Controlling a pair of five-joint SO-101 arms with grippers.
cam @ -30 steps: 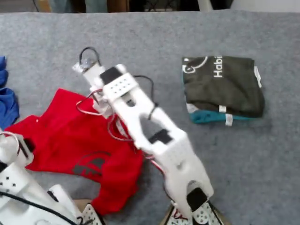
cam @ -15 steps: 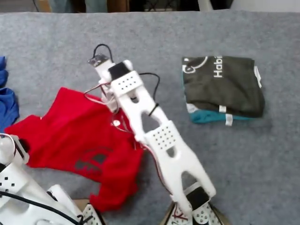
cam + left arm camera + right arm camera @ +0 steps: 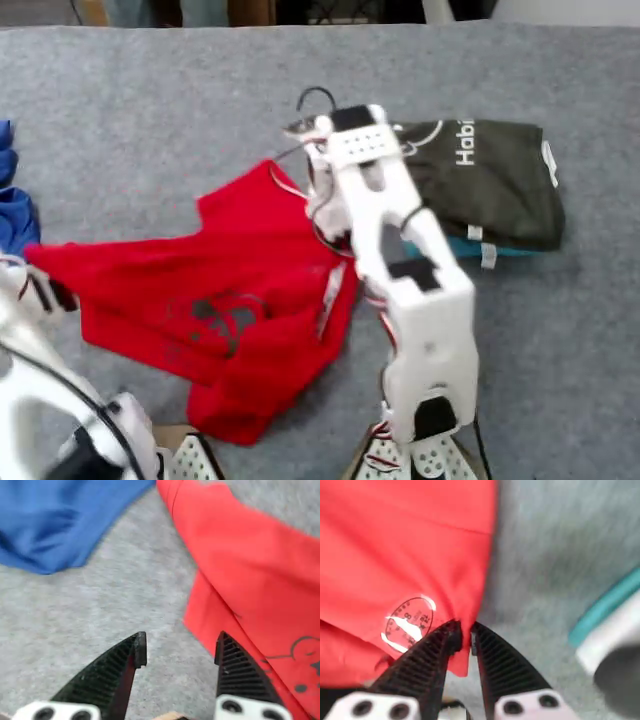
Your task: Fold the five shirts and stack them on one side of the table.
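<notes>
**While one gripper pinches the red shirt, the other hangs open over bare cloth**

From where I stand I count four shirts on the grey table (image 3: pixel 150 100), and two grippers at work over them.

One red shirt (image 3: pixel 240 300) lies unfolded and rumpled across the left-middle of the table, printed side up. One corner of it is drawn toward the folded pile. The right gripper (image 3: pixel 465 630) has that corner: its two black fingers are closed almost together, with a fold of red fabric, near the round label print, caught between them. In the high view this gripper (image 3: pixel 316 196) sits just beside the pile.

The pile is on the right side of the table and holds two shirts that I can make out. One dark shirt (image 3: pixel 490 190) is folded on top, and one teal shirt (image 3: pixel 440 250) shows as an edge beneath it.

One blue shirt (image 3: pixel 55 520) lies loose at the far left edge of the table.

The left gripper (image 3: pixel 181 647) hangs over the grey surface between the blue shirt and the red shirt's sleeve. Its two fingers are spread wide apart and hold nothing.
</notes>
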